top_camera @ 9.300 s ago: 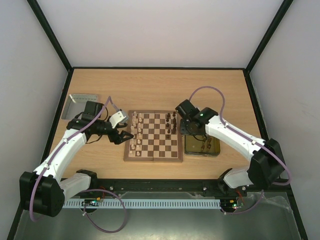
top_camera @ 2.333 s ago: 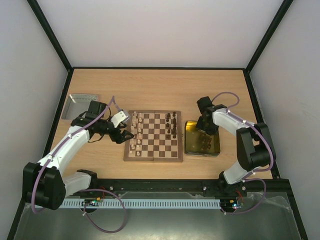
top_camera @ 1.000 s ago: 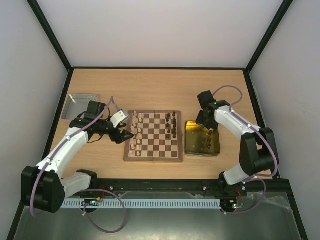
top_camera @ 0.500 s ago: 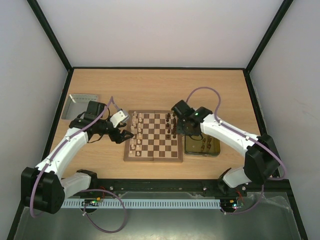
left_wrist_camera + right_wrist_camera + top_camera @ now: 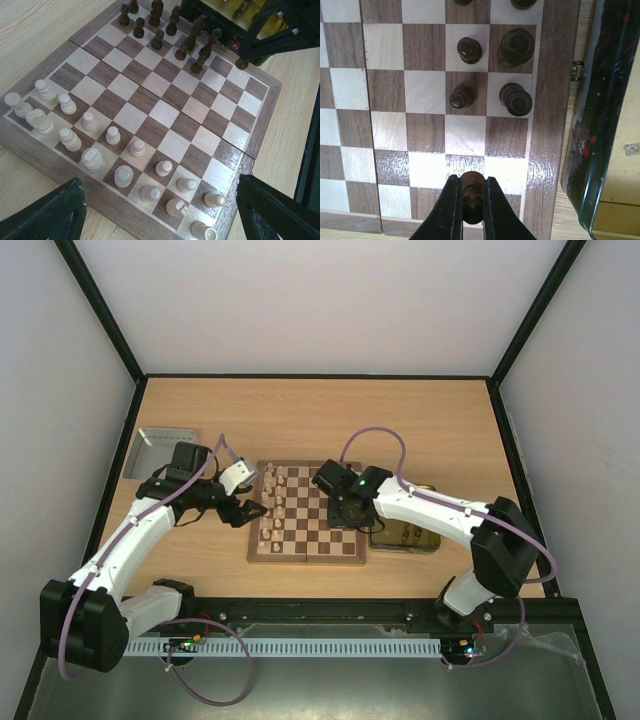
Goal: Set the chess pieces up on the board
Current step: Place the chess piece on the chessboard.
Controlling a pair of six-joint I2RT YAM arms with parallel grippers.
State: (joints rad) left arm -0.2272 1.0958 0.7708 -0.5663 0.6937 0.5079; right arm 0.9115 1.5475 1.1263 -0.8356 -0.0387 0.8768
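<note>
**My right claw (image 5: pixel 471 181) with a dark piece (image 5: pixel 472 199) over the board (image 5: pixel 305 557)**

My right claw is pinched shut on one dark piece, held above the squares nearest the board's right frame; whether the piece touches the wood I cannot tell. Other dark pieces (image 5: pixel 192 45) stand along that right side, and pale pieces (image 5: pixel 113 135) stand along the left side. My left claw (image 5: pixel 250 511) gapes wide and holds nothing, at the board's left edge. The board lies mid-desk (image 5: pixel 330 415), with a yellow tray (image 5: pixel 405 537) just beside its right frame

The board (image 5: pixel 425 132) is faintly glossy wood; chess pieces (image 5: pixel 469 50) smooth turned wood; tray (image 5: pixel 610 100) glossy, possibly plastic.
</note>
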